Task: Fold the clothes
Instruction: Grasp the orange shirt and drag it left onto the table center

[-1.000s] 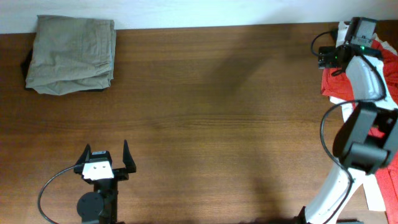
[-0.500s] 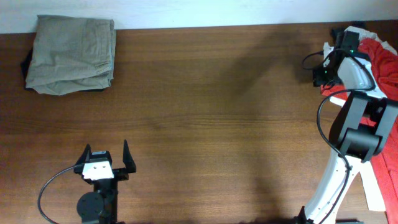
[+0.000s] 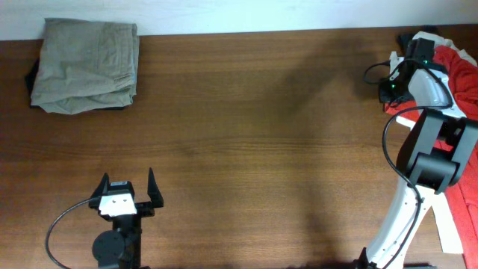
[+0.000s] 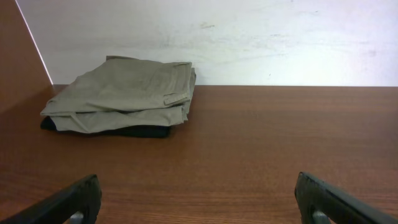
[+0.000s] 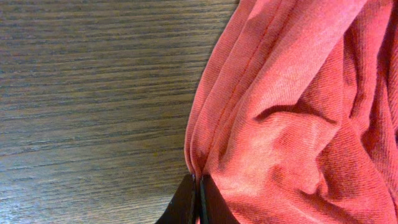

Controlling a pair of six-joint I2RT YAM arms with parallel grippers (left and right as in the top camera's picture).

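The clothes, a red-orange T-shirt (image 3: 457, 66), lie crumpled at the table's far right edge, partly under my right arm. In the right wrist view the red fabric (image 5: 292, 106) fills the right half, its folded edge lying on the wood. My right gripper (image 5: 199, 186) is shut on that edge, with the cloth pinched between the dark fingertips. From overhead the right gripper (image 3: 409, 43) sits at the pile's left side, fingertips hidden. My left gripper (image 3: 127, 187) rests near the front left, open and empty, its fingers (image 4: 74, 202) far apart over bare wood.
A folded khaki garment (image 3: 86, 63) on something dark lies at the back left corner, also visible as a khaki stack (image 4: 124, 93) against the white wall. White cloth (image 3: 448, 228) shows at the right edge by the right arm's base.
The right wrist dropped onto the left edge of the red shirt and its jaws closed on the fabric. The left arm has not moved.
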